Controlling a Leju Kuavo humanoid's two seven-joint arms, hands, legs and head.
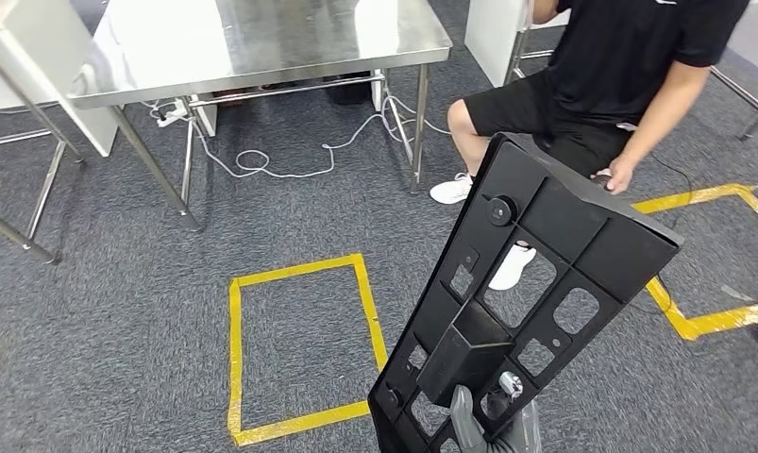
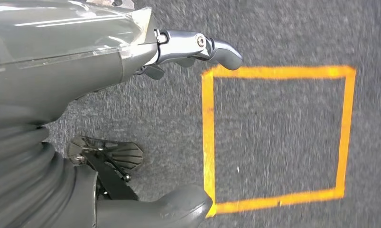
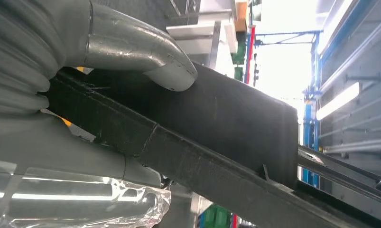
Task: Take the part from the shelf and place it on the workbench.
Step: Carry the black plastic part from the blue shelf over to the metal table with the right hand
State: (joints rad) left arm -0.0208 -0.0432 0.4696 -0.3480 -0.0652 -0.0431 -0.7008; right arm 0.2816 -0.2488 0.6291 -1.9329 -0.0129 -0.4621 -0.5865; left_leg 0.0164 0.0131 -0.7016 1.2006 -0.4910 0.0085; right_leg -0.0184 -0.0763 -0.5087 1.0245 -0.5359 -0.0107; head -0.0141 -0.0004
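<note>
The part (image 1: pixel 535 283) is a large flat black plastic panel with several cut-outs and ribs. It stands tilted in front of me over the carpet. My right hand (image 1: pixel 493 425) grips its lower end, and in the right wrist view the grey fingers (image 3: pixel 131 52) wrap over the part's black edge (image 3: pixel 226 123). The steel workbench (image 1: pixel 261 38) stands at the far left, well away from the part. My left hand (image 2: pixel 60 95) hangs over the floor, its fingers (image 2: pixel 198 47) apart from the thumb (image 2: pixel 169 209), holding nothing.
A person (image 1: pixel 630 66) in black sits at the far right, close behind the part's top edge. A yellow tape rectangle (image 1: pixel 304 349) marks the grey carpet ahead, and more tape (image 1: pixel 715 255) lies at the right. White cables (image 1: pixel 290 156) trail under the workbench.
</note>
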